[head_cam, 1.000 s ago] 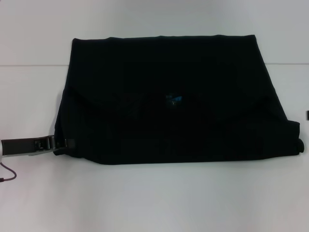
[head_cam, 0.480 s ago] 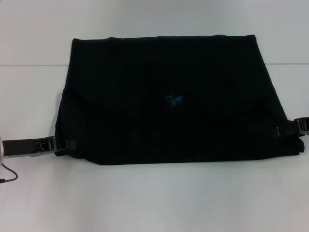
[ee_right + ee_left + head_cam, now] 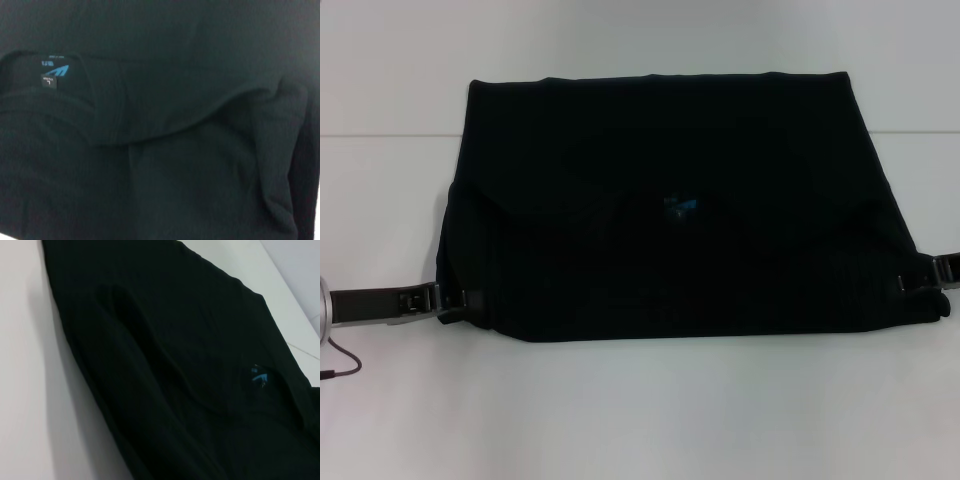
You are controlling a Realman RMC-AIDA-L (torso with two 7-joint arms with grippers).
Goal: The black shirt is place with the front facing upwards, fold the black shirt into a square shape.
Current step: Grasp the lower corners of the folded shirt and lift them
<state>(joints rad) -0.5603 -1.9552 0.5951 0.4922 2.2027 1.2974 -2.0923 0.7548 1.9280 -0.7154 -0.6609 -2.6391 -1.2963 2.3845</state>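
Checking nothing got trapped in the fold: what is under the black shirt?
Only the white table shows around the black shirt. Anything beneath is covered. Left gripper and right gripper meet its near corners.

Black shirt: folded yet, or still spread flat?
Partly folded. The black shirt forms a wide rectangle, sleeves tucked in, blue neck label showing mid-panel; not yet square.

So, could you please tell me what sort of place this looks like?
Probably a lab or test bench, not a home. A plain white table holds only a black shirt, with the left gripper and right gripper at its near corners, and a cable attached to the left arm.
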